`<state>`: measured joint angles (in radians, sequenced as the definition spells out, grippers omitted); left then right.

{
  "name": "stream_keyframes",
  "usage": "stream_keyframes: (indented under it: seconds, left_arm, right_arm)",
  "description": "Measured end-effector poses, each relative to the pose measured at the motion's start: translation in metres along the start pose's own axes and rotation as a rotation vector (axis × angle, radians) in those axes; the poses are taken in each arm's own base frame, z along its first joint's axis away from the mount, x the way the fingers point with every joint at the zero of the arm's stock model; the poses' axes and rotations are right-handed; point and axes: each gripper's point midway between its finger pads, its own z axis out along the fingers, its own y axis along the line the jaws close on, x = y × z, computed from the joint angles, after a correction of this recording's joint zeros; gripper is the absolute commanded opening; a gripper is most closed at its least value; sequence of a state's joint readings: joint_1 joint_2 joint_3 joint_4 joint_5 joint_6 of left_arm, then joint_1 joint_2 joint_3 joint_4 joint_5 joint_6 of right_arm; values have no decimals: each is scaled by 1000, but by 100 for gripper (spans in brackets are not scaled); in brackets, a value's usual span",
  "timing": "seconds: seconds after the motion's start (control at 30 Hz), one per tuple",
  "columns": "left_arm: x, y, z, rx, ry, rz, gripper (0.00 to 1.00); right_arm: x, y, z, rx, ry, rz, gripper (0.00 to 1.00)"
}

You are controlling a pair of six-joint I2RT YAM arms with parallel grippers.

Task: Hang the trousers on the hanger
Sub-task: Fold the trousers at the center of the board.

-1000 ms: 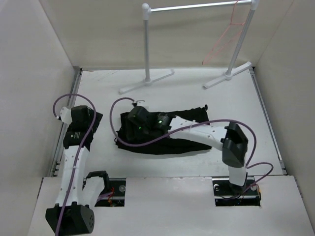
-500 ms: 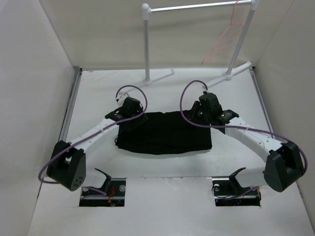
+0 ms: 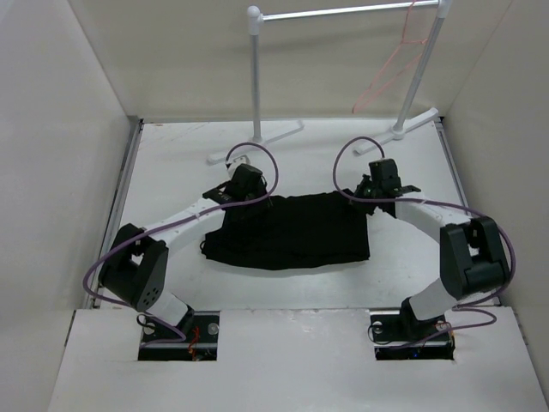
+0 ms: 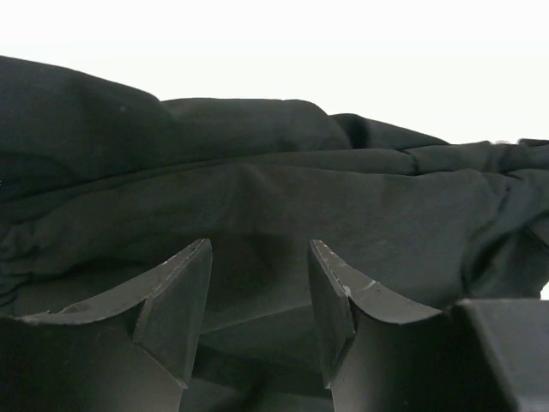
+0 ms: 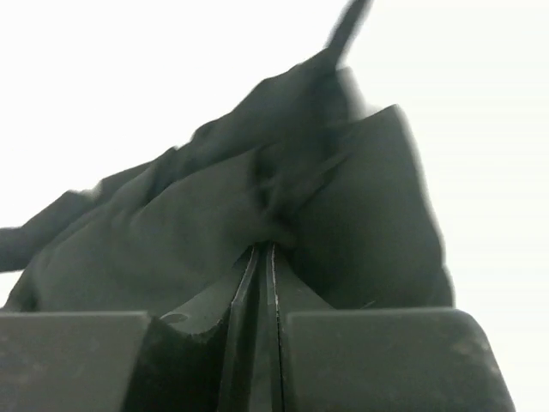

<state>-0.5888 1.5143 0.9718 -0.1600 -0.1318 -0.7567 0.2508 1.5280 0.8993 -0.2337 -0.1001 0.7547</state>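
Observation:
The black trousers (image 3: 296,232) lie spread flat in the middle of the table. My left gripper (image 3: 243,204) is at their far left corner. In the left wrist view it (image 4: 259,249) stands open, with dark cloth (image 4: 283,189) under and beyond the fingers. At the far right corner my right gripper (image 3: 371,196) is shut on a pinched fold of the trousers (image 5: 214,223); its jaws (image 5: 264,247) meet on the cloth. The pink-red wire hanger (image 3: 386,77) hangs from the right end of the rack's crossbar, well beyond both grippers.
A rack with white posts (image 3: 256,77) and a silver crossbar (image 3: 343,11) stands at the back, its feet (image 3: 255,144) on the table close behind the grippers. White walls enclose the table on the left, right and back.
Both arms have swung to the right and reached to the far corners of the trousers, which lie much as before. The right gripper has shut on the cloth, and the left jaws have narrowed.

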Motion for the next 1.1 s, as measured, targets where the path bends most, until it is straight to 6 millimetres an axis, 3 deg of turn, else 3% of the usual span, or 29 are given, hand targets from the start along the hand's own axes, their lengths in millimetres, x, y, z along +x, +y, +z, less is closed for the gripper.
stream_keyframes:
  seconds: [0.17, 0.27, 0.37, 0.47, 0.53, 0.63, 0.73, 0.8, 0.9, 1.0, 1.1]
  left_arm:
    - [-1, 6, 3, -23, -32, 5, 41]
    - [-11, 15, -1, -66, -85, 7, 28]
    - [-26, 8, -20, -34, -139, 4, 21]
    - [-27, -13, -34, 54, -130, 8, 19]
    - [-16, -29, -34, 108, -90, 24, 20]
    - [10, -38, -21, 140, -2, 54, 20]
    - [32, -35, -1, 130, 80, 68, 20]
    - [40, -28, 12, 107, 113, 66, 20]
    - [42, -17, 27, 80, 131, 50, 21]
    - [32, -11, 38, 64, 120, 26, 21]
    - [22, -5, 50, 49, 104, 2, 21]
  right_arm:
    - [-7, -23, 19, 42, 12, 84, 13]
    - [-10, -20, 21, 29, 6, 110, 15]
    - [-14, -14, 21, 14, -5, 146, 31]
    - [-18, -8, 17, -4, -17, 169, 48]
    - [-23, -1, 6, -26, -38, 170, 51]
    - [-35, 15, -26, -94, -105, 156, 51]
    - [-37, 27, -61, -167, -172, 134, 34]
    - [-23, 26, -73, -189, -176, 118, 25]
    - [16, 18, -64, -169, -94, 85, 18]
    - [61, -7, -45, -90, 24, 68, 15]
    - [87, -36, -40, -14, 75, 99, 13]
